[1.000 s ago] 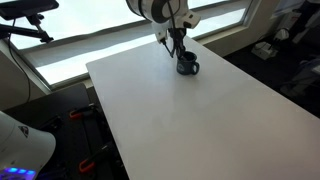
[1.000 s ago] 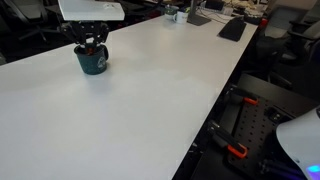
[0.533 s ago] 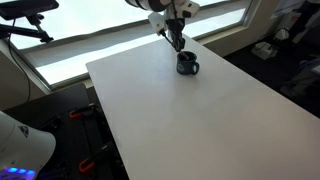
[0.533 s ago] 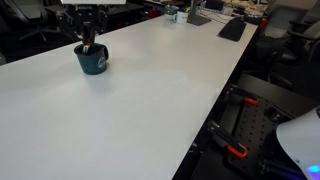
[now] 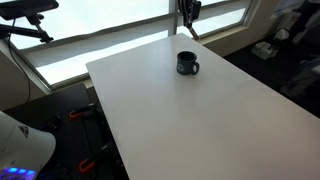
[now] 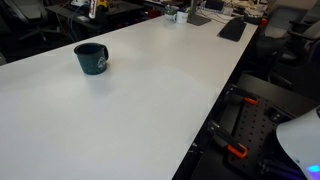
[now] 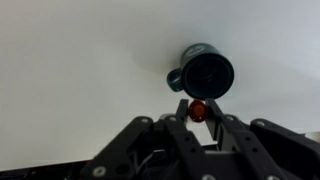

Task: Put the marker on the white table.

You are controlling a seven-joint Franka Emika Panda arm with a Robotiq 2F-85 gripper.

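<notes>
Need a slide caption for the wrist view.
Wrist view: hand gripping the marker above the dark mug on the white table.

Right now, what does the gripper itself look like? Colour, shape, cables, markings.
Wrist view: the gripper is matte black to dark grey, two slim fingers on angular jointed bars widening to a broad base. Thin wires show inside the base; no markings can be made out. In an exterior view it is just a dark shape at the top edge.

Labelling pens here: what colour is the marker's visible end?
The marker end is reddish-orange, clearest in the wrist view.
</notes>
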